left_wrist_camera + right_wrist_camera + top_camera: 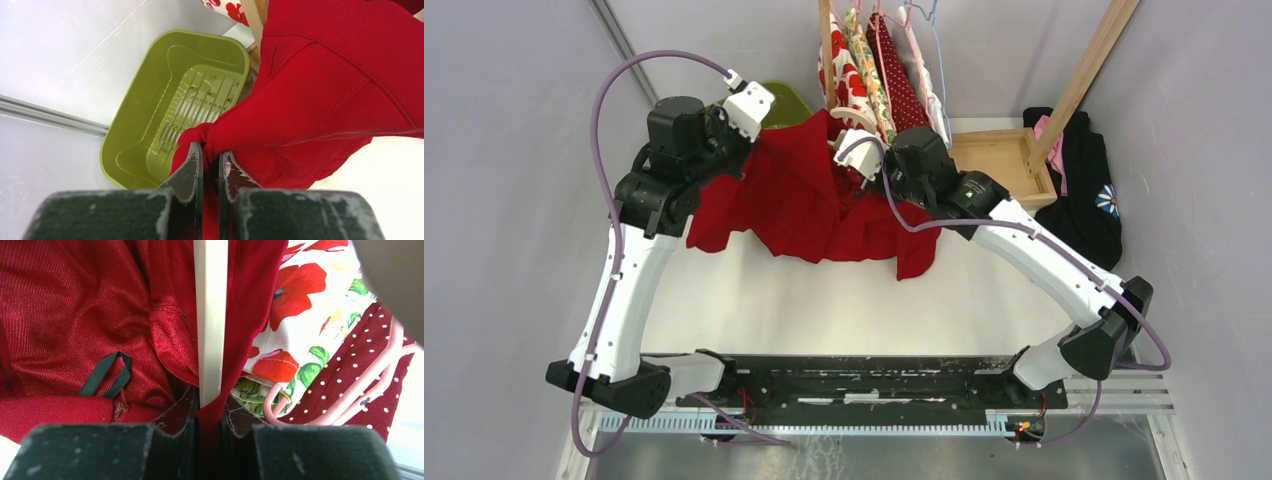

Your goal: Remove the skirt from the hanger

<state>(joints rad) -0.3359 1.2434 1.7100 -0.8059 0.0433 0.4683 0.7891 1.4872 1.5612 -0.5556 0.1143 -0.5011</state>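
**Skirt held by both grippers at the far middle of the table**

The red skirt (809,200) hangs spread between the two arms, its lower edge resting on the white table (844,300). The left gripper (211,156) is clenched on a bunched fold of the skirt, above and just beside the green bin (150,130). The right gripper (210,405) is clamped on red cloth where the cream hanger (210,315) bar runs down into the gap. Whether the bar itself is pinched cannot be told. A floral garment (300,295) and a dotted garment (370,350) hang just beside the skirt.
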